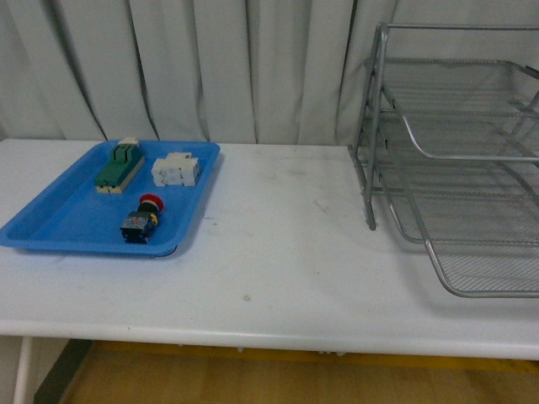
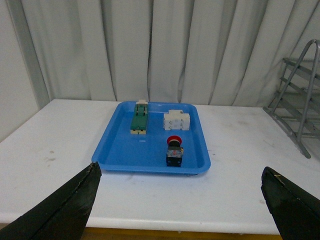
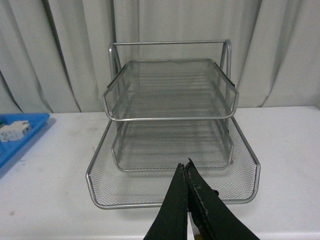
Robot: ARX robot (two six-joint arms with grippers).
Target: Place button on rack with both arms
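**DESK:** What's the shot, pls?

**PHOTOG:** A lab table (image 1: 278,252) with a pale curtain (image 1: 210,67) behind it. The button (image 1: 145,215) lies on its side in a blue tray (image 1: 59,220) at the left. It's near the tray's front edge, red cap pointing to the back. Nothing grips it.

**DESK:** Anything else in that tray?

**PHOTOG:** Two more parts further back: a green-topped switch (image 1: 119,166) and a white block (image 1: 175,170). They sit side by side, both apart from the button. The tray reads as a parts bin that keeps small bits together.

**DESK:** And the rack?

**PHOTOG:** The rack (image 1: 370,168) stands at the right, well apart from the tray. It has three wire shelves, and the bottom one sticks out toward the robot, prob. as an open landing spot. All three look bare, tho the mesh is hard to read at the back.

**DESK:** Claws?

**PHOTOG:** The left claw (image 2: 180,171) is spread wide and faces the tray from the near side of the table, touching nothing. It looks lined up for the pick. The right claw (image 3: 184,167) is pressed together and empty, pointing at the rack's bottom shelf from just in front. My read: the left fetches and the right stands by on the rack side for a handover. Neither arm shows in the body cam.
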